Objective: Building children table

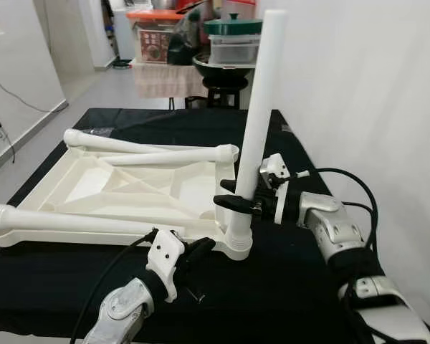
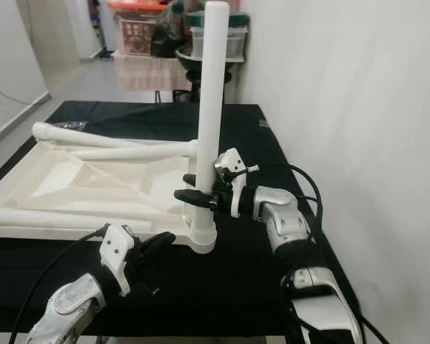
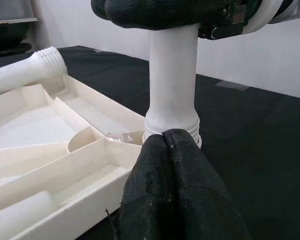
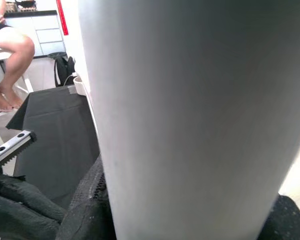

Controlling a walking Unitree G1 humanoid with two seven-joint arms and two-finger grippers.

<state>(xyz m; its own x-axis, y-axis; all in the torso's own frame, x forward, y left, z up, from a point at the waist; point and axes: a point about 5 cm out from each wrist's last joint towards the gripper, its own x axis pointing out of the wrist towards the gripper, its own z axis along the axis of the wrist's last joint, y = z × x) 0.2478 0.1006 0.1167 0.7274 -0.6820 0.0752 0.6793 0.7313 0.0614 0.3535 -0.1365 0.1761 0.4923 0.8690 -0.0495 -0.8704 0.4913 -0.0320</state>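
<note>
Clamping upright table leg (image 1: 261,107) in corner socket: right gripper (image 1: 238,195); left gripper (image 1: 198,251) pinched closed beside tabletop (image 1: 93,188).

Both head views look forward and down from above the near edge of the black surface (image 1: 301,287), sharing the upright white leg (image 1: 256,122) and the upturned tabletop (image 1: 115,190). The left wrist view sits low, facing the leg's base from close by. The right wrist view presses almost against the leg's shaft.
</note>
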